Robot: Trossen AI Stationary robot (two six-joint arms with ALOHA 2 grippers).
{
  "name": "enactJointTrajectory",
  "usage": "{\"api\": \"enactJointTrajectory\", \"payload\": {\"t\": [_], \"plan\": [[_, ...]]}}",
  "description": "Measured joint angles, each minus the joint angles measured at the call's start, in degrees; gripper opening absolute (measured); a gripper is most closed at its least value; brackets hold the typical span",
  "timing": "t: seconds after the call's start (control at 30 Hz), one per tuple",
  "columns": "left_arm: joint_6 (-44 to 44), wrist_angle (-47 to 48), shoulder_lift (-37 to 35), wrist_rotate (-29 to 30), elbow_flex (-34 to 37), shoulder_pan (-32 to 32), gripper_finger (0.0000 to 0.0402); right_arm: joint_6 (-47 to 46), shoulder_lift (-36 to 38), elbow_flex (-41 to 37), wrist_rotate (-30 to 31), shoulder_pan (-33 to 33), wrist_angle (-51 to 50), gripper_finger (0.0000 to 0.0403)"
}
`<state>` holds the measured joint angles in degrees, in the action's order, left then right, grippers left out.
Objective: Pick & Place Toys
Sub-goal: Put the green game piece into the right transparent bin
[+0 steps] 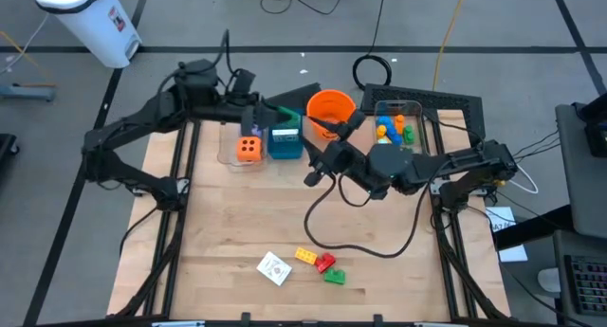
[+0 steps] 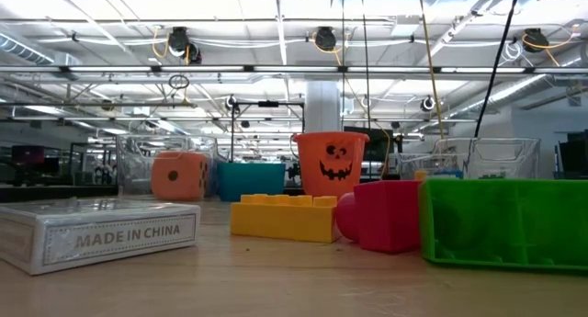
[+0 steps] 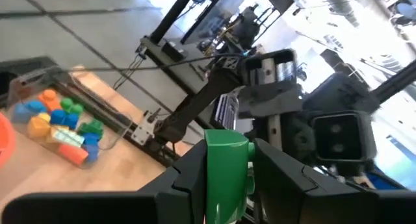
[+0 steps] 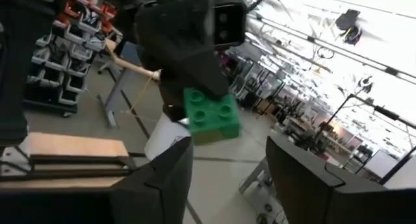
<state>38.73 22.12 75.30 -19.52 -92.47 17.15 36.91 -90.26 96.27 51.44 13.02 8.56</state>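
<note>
My left gripper (image 1: 278,115) is high over the table's far side, above the teal box (image 1: 285,142), shut on a green brick (image 4: 211,113). My right gripper (image 4: 231,178) stands open and level, facing that brick from the table's right with a gap between them; nothing is between its fingers. Near the table's front edge, a yellow brick (image 1: 306,255), a red brick (image 1: 325,263), another green brick (image 1: 334,277) and a white card box (image 1: 274,268) all rest on the wood. An orange die (image 1: 248,148) sits in a clear bin. My left gripper pinches the green brick by two opposite sides (image 3: 227,160) between its two fingers (image 3: 188,178). The fingers come level from the table's left. The brick sticks out past the fingertips, its studded face (image 4: 209,109) turned toward my right gripper, lifted clear of the table.
An orange bucket (image 1: 330,107) stands at the far middle. Right of it, a clear bin (image 1: 398,128) holds several coloured bricks. A black cable (image 1: 356,246) loops over the table's middle. Frame rails (image 1: 175,213) run along both sides.
</note>
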Motion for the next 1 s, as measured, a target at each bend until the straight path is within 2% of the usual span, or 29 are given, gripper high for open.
{"api": "enactJointTrajectory", "payload": {"t": [0.33, 0.5, 0.7, 1.0], "plan": [[2.4, -1.3, 2.6, -0.2, 0.0, -1.3, 0.0119, 1.4, 0.0, 0.0, 1.4, -0.6, -1.3, 0.0284], [3.8, -3.7, 3.1, -0.2, 0.0, -1.6, 0.012, 1.4, 0.0, 0.0, 1.4, -1.5, -4.2, 0.031], [4.5, -4.3, 4.4, -0.1, 0.0, -1.6, 0.012, 1.4, 0.0, 0.0, 0.9, -2.2, -5.1, 0.0308], [5.0, -5.9, 6.3, -0.4, 0.0, -2.3, 0.012, 1.3, 0.0, 0.0, -0.7, -2.2, -7.5, 0.0263]]}}
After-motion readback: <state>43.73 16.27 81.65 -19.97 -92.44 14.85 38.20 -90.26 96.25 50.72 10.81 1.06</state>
